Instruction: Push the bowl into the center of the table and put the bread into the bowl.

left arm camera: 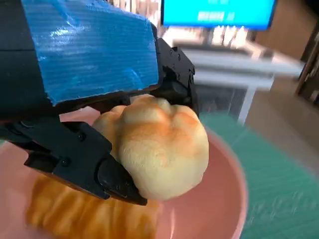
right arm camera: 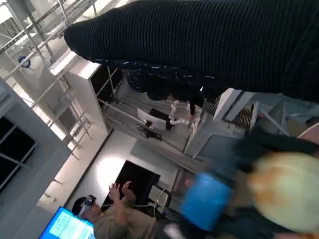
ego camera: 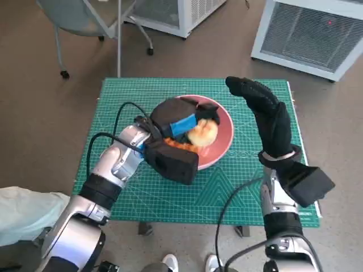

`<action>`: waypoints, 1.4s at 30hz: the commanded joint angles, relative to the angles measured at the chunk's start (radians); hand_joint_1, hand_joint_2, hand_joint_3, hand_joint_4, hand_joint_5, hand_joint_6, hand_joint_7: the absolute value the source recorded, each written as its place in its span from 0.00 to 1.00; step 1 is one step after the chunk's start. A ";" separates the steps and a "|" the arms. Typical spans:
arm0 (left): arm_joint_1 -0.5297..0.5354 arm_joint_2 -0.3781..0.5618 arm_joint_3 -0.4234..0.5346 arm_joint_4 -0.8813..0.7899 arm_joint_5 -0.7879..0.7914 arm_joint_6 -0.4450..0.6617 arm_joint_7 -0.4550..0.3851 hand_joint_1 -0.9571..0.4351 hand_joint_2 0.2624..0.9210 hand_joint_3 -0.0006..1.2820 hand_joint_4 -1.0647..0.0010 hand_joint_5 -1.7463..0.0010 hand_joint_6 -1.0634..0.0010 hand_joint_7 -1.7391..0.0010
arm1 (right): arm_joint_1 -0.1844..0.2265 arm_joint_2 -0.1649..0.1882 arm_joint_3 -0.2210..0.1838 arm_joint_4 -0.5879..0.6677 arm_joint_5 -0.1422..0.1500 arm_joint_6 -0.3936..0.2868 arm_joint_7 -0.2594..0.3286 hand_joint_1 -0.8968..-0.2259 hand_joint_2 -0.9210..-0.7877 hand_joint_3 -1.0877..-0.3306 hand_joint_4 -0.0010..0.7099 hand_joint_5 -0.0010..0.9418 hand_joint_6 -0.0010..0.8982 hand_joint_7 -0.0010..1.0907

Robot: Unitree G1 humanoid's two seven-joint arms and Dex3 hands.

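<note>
Bread [left arm camera: 159, 149] hangs over the pink bowl [ego camera: 222, 144], clamped in the left hand [ego camera: 184, 126]; only the release seems left. The bowl sits about mid-surface [ego camera: 170, 198], so the push looks done. The right hand [ego camera: 266, 113] hovers right of it, fingers apparently straight, holding nothing.

Left hand [ego camera: 180, 126] reaches forward, fingers apparently closed; right hand [ego camera: 266, 116] raised upright, fingers extended
</note>
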 commanded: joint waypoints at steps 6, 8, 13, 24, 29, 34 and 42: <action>-0.018 0.028 -0.018 -0.009 0.033 0.021 0.015 0.50 0.84 0.01 0.78 0.99 0.65 0.98 | 0.018 -0.006 0.001 -0.004 -0.007 0.018 -0.013 0.27 0.00 0.42 0.24 0.01 0.00 0.47; -0.011 0.037 -0.012 -0.026 0.023 0.021 0.001 0.49 0.84 0.00 0.83 1.00 0.67 0.99 | 0.016 -0.004 0.002 0.000 -0.005 0.015 -0.012 0.27 0.00 0.42 0.25 0.01 0.00 0.47; 0.020 0.063 0.065 -0.067 -0.119 -0.039 -0.074 0.48 0.83 0.00 0.93 1.00 0.75 1.00 | 0.004 -0.001 0.004 0.015 0.000 0.007 -0.002 0.27 0.00 0.43 0.25 0.01 0.00 0.47; 0.079 0.107 0.206 -0.156 -0.381 -0.112 -0.216 0.49 0.82 0.00 0.95 1.00 0.77 1.00 | -0.003 -0.008 0.005 0.011 0.008 0.011 0.008 0.29 0.00 0.42 0.25 0.01 0.00 0.48; 0.111 0.112 0.272 -0.202 -0.503 -0.114 -0.278 0.47 0.84 0.01 0.96 1.00 0.79 1.00 | -0.003 -0.011 0.007 -0.001 0.008 0.013 0.008 0.28 0.00 0.42 0.25 0.00 0.00 0.48; 0.143 0.096 0.339 -0.222 -0.628 -0.142 -0.320 0.44 0.89 0.01 0.97 1.00 0.80 1.00 | -0.007 -0.013 0.009 -0.014 0.010 0.022 0.011 0.28 0.00 0.42 0.24 0.00 0.00 0.48; 0.183 0.013 0.433 -0.212 -0.836 -0.228 -0.385 0.36 0.97 0.07 0.98 1.00 0.81 0.99 | -0.023 -0.019 0.007 -0.032 0.019 0.043 0.018 0.28 0.00 0.41 0.24 0.00 0.00 0.50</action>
